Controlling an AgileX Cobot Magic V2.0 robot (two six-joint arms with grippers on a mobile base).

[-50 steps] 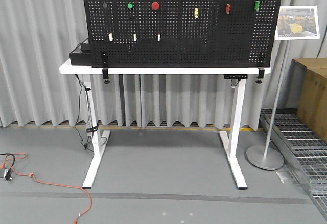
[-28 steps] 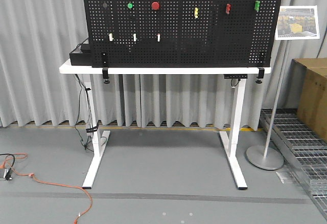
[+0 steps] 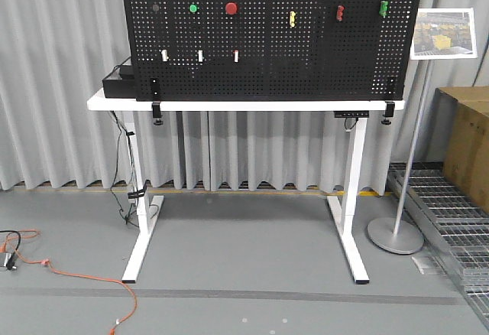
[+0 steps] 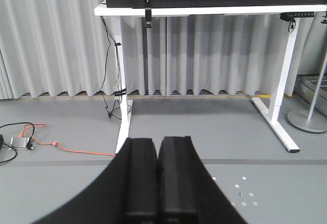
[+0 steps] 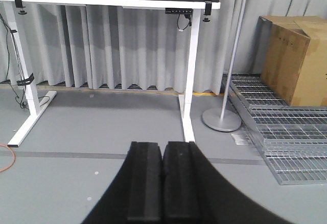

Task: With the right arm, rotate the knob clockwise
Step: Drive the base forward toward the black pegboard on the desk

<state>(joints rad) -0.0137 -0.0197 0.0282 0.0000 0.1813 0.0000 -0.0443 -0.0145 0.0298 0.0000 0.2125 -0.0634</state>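
I see a white table [image 3: 244, 106] standing on the grey floor [image 3: 244, 274]. A black pegboard [image 3: 306, 60] stands upright on its top, with clamps [image 3: 157, 110] at the front edge. A black box [image 3: 120, 82] sits at the screen-left end.

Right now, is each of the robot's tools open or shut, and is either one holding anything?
Left tool: shut, fingers pressed together, holding nothing.
Right tool: shut, fingers pressed together, holding nothing.

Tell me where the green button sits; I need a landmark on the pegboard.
Front view: green button, upper left of the pegboard, just left of the lower red push-button.
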